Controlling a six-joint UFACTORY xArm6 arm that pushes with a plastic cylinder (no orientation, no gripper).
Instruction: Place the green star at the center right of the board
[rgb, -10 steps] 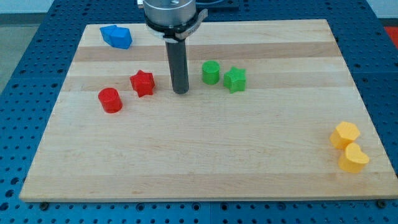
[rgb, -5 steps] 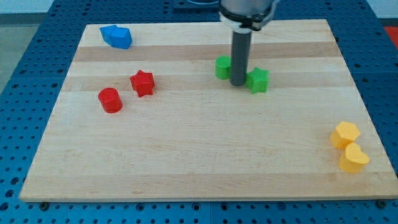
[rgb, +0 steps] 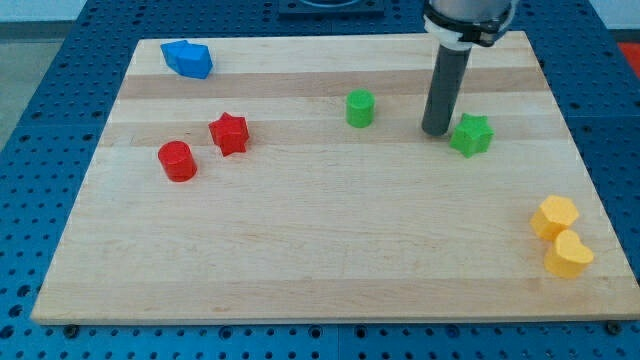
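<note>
The green star (rgb: 471, 135) lies on the wooden board (rgb: 330, 250), right of the middle and a little above mid-height. My tip (rgb: 435, 131) stands right against the star's left side. A green cylinder (rgb: 360, 108) stands apart, further to the view's left of the rod.
A red star (rgb: 229, 133) and a red cylinder (rgb: 177, 160) lie at the view's left. A blue block (rgb: 188, 58) sits at the top left corner. Two yellow blocks (rgb: 554, 216) (rgb: 568, 254) sit at the right edge, lower down.
My tip has moved to the view's right, passing between the two green blocks and pushing the green star rightward. The green cylinder shifted slightly right and up.
</note>
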